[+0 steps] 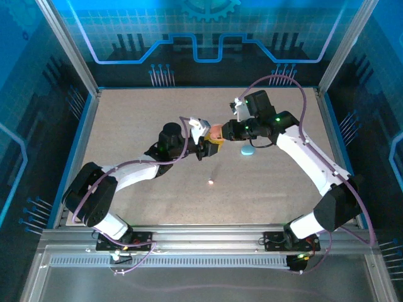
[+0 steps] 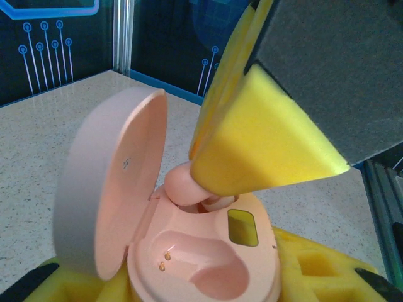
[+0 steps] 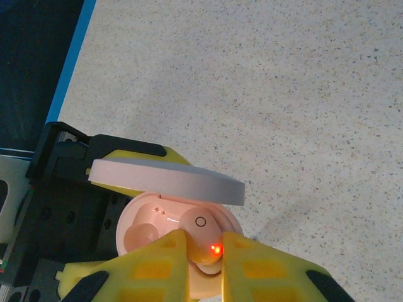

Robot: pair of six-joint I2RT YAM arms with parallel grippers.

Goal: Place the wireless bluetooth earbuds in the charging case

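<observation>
- Yellow foam pads (image 3: 157,264) of the right gripper (image 3: 203,242) are clenched on a pink earbud (image 3: 200,226) at 6 o'clock in the right wrist view.
- That earbud is smooth, rounded and glossy. Its face carries a thin ring mark (image 3: 200,221), and a red light (image 3: 216,250) glows at its 5 o'clock edge.
- It sits at the mouth of one socket of the pink charging case (image 2: 208,264), touching the case.
- The case's lid (image 2: 119,182) stands open, upright at 12 o'clock of the base. A small mark inside the lid is too faint to read.
- The other socket (image 2: 189,258) shows two gold contacts (image 2: 165,261).
- The left gripper (image 1: 204,148) grasps the charging case from the left, above the table (image 1: 126,126).
- A teal case (image 1: 247,151) lies at 4 o'clock from the pink one, and a small pale piece (image 1: 211,182) lies at 6 o'clock.
</observation>
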